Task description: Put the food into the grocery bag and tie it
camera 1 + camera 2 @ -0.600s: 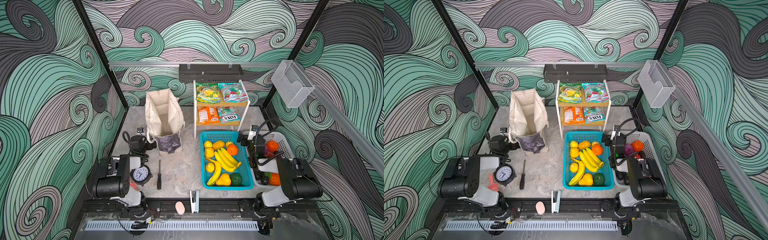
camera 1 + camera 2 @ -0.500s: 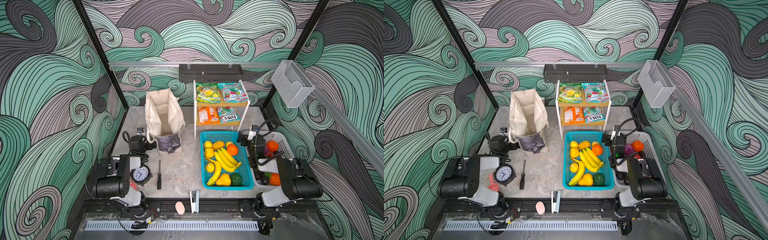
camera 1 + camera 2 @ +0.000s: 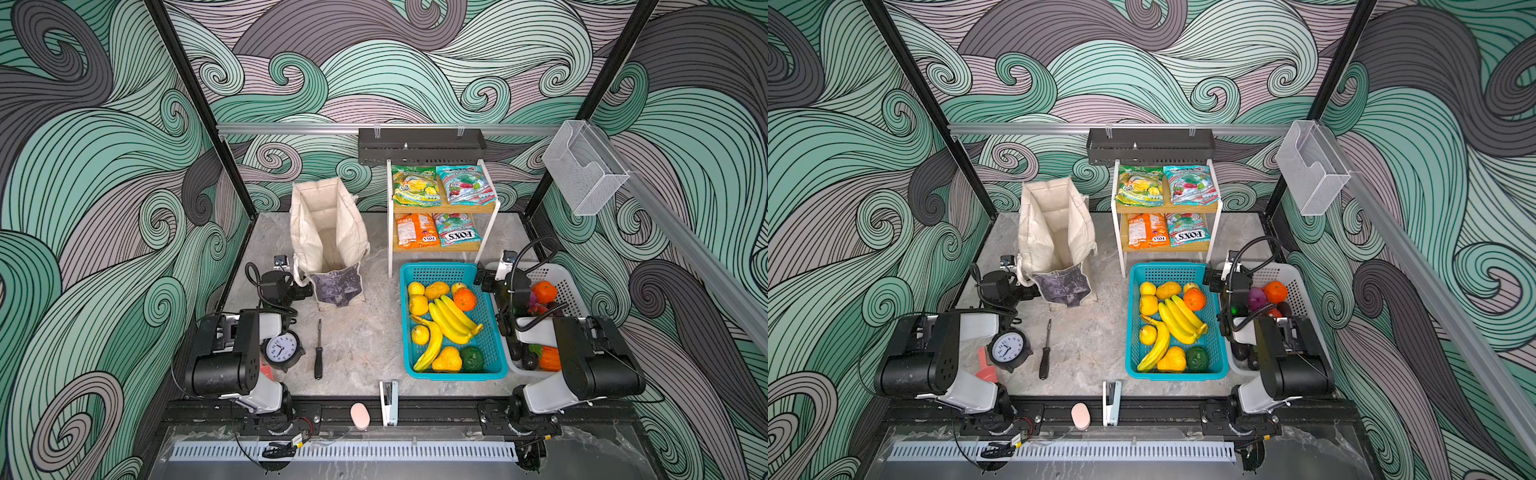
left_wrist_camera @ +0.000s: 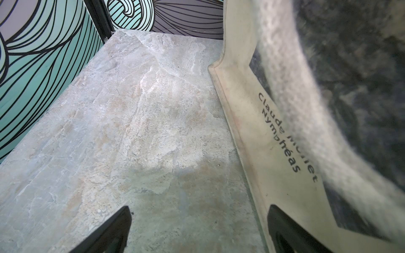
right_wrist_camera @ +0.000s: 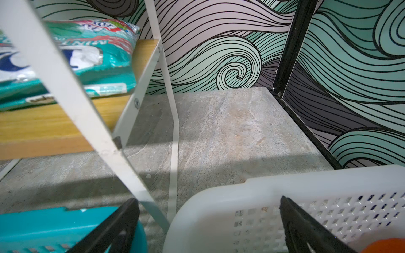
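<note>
Grocery bag [image 3: 328,237] left of basket [image 3: 494,332]

FOX'S on packet [image 3: 457,236]; Nymphéas on bag [image 4: 252,131]

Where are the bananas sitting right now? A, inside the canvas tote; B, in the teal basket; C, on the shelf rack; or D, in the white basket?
B: in a top view the bananas lie in the teal basket, among the other toy fruit.

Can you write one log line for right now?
left hand: open, beside grocery bag | right hand: open, by white basket | bananas: in teal basket
</note>
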